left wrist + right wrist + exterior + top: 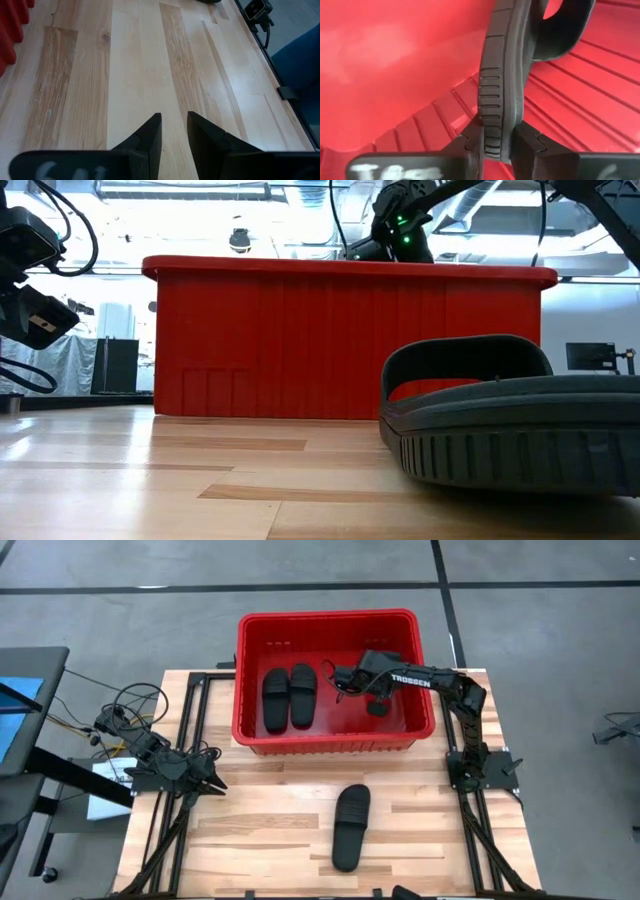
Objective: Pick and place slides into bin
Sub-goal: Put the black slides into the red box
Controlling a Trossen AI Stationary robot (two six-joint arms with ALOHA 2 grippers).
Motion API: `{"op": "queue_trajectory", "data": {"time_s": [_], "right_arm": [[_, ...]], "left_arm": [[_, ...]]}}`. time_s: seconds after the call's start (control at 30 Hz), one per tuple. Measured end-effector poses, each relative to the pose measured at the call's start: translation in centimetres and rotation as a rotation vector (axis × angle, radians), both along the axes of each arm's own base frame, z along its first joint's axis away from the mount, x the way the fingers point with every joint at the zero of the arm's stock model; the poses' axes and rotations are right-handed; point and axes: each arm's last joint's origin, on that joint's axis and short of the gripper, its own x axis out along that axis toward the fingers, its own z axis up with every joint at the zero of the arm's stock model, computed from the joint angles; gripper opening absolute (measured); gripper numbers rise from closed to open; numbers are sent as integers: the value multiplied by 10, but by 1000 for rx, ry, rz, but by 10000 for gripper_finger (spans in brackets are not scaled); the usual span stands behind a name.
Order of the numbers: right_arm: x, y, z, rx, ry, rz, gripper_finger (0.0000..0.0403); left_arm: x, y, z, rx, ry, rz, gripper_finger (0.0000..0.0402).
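Observation:
Two black slides [289,696] lie side by side, soles down, on the floor of the red bin [330,618], in its left half. My right gripper [342,680] reaches into the bin from the right and is shut on a third slide [502,75], whose strap [562,30] shows beyond the fingers. A fourth slide [351,827] lies sole down on the table in front of the bin and fills the low view's right [510,420]. My left gripper [214,785] waits low over the table's left side, open by a narrow gap [174,120] and empty. My right gripper pinches the slide's sole between its two fingers, which sit on the sole's two faces with the ribbed side rim [492,127] showing between them. The fingers slant down into the bin from the table's right. The slide is turned on edge and reaches away over the bin's floor; whether its far end touches the floor, I cannot tell.
The bin's thick rim [350,268] and ribbed walls stand around my right gripper. Cables [130,705] lie at the table's left. Bare wood [260,830] lies between the left arm and the slide on the table.

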Motion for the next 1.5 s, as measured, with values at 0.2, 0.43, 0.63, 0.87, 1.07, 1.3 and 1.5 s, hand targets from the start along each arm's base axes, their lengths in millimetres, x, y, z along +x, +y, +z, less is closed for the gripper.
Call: {"op": "queue_trajectory", "data": {"time_s": [0.2,0.43,0.63,0.87,1.07,1.3,1.5], "right_arm": [[1,3,0,19,8,24,46],[1,2,0,16,8,29,68],[2,3,-1,59,12,51,96],[3,4,-2,93,8,74,100],[3,4,-2,114,5,87,103],[3,4,-2,129,2,89,154],[2,4,-2,134,15,95,207]], "left_arm": [[0,0,0,0,0,0,81],[0,0,0,0,0,0,81],[0,0,0,0,0,0,81],[0,0,0,0,0,0,81],[0,0,0,0,0,0,81],[0,0,0,0,0,0,81],[0,0,0,0,0,0,81]]}}
